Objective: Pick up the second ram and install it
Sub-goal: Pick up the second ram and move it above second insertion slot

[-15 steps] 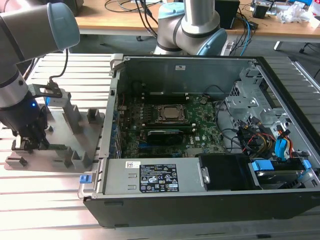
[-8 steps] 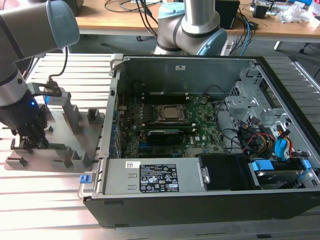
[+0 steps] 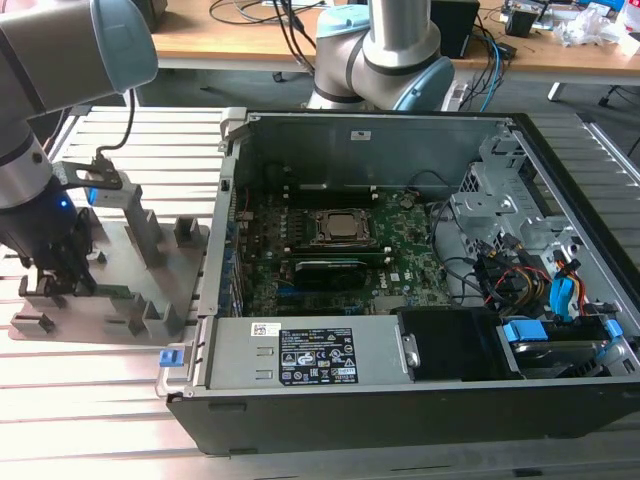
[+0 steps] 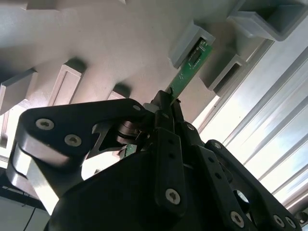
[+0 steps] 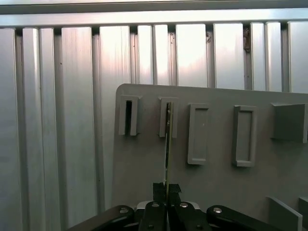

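The second ram [image 4: 193,65] is a slim green stick. It shows edge-on in the first wrist view [image 5: 167,144]. Its far end sits in a slotted block of the grey holder [image 5: 221,139], while my gripper [image 5: 167,188] is shut on its middle, with the black fingers [image 4: 163,120] pressed to both faces. In the exterior view my gripper [image 3: 58,272] hangs low over the holder [image 3: 150,260] at that view's left, beside the open computer case [image 3: 365,140].
Inside the case lie the green motherboard [image 3: 400,275] and the square processor socket [image 3: 345,228]; drive bays and cables [image 3: 530,270] fill the exterior view's right side. A second arm's base [image 3: 385,50] stands behind the case. The holder carries several upright blocks [image 3: 185,232] on a ribbed metal table [image 3: 100,400].
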Tool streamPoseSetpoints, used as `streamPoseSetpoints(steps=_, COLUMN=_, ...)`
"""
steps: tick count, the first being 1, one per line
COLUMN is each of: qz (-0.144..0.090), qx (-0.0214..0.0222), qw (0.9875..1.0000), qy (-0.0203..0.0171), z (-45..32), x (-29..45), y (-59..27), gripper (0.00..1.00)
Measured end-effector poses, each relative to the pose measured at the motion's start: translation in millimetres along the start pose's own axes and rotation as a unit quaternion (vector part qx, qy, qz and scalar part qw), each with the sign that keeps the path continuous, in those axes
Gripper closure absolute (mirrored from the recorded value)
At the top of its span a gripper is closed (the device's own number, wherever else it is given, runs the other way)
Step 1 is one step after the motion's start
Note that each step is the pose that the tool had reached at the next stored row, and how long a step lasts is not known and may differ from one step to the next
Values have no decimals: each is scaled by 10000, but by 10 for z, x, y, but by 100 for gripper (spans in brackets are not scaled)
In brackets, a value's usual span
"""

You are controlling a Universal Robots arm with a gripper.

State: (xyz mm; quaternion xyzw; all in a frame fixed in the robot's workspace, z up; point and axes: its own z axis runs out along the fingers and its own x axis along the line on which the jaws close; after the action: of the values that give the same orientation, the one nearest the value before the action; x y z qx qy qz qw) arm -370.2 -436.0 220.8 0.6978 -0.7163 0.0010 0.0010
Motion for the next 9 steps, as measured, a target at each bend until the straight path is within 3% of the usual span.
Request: streamPoseSetpoints(steps=9, qz=0, qx=0, qw=10000, qy=0, z=-142, x=0, y=0, gripper=86)
